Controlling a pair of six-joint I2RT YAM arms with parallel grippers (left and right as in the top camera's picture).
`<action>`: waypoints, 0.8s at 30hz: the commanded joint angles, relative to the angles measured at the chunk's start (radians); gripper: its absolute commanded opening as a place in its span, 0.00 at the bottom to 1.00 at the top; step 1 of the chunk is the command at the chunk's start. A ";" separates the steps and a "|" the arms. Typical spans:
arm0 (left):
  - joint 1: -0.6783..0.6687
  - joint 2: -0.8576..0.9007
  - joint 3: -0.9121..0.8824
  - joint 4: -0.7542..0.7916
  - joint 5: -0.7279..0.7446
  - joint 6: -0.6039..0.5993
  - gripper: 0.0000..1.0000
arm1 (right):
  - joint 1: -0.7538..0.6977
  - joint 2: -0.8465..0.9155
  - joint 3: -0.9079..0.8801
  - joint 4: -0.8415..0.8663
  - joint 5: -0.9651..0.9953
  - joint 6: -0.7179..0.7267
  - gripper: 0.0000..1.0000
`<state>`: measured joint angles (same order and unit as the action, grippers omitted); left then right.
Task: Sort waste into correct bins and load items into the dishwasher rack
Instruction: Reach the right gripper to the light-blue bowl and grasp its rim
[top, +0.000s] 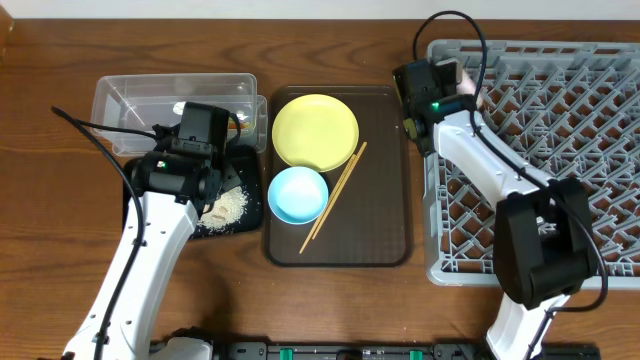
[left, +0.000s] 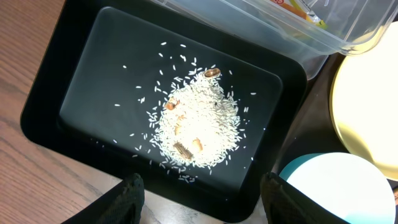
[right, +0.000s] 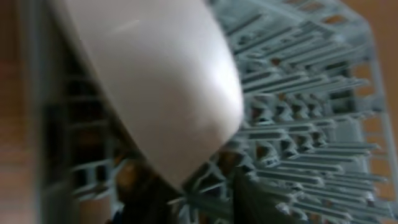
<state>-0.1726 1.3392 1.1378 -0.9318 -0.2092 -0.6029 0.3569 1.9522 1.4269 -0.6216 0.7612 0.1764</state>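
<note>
The step in hand looks like loading the rack: the right pincer (right: 193, 196) appears to be opening at the rim of the white bowl (right: 155, 81), leaving it tilted on edge in the far left corner of the grey dishwasher rack (top: 580, 150), though its blurred wrist view makes the exact grip hard to read. The bowl is smooth, glossy and plain, and its curved wall fills much of the left of that view, with the pegs to the right of it. The next move probably calls for drawing the opened pincer away, leaving the bowl in the rack. The left pincer (left: 205, 198) is spread wide and empty over the black tray (left: 81, 74), where the rice (left: 196, 121) lies in a loose heap with a few brown bits in it. Behind the tray, the clear tub (top: 170, 95) holds a scrap showing orange. On the brown serving tray (top: 385, 200) on the counter, the yellow plate (top: 314, 131), light blue bowl (top: 297, 194) and chopsticks (top: 335, 195) are not yet loaded.
</note>
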 joint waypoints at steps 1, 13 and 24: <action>0.004 0.006 -0.010 -0.003 -0.009 -0.004 0.63 | 0.011 -0.113 0.000 -0.008 -0.132 0.027 0.51; 0.045 -0.006 -0.010 -0.086 -0.062 0.014 0.64 | 0.017 -0.314 0.000 -0.032 -0.830 0.028 0.59; 0.183 -0.021 -0.010 -0.107 -0.060 0.014 0.64 | 0.180 -0.158 -0.001 -0.093 -0.977 0.029 0.57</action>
<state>0.0044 1.3384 1.1378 -1.0328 -0.2474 -0.5983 0.4820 1.7466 1.4250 -0.7113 -0.1524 0.1944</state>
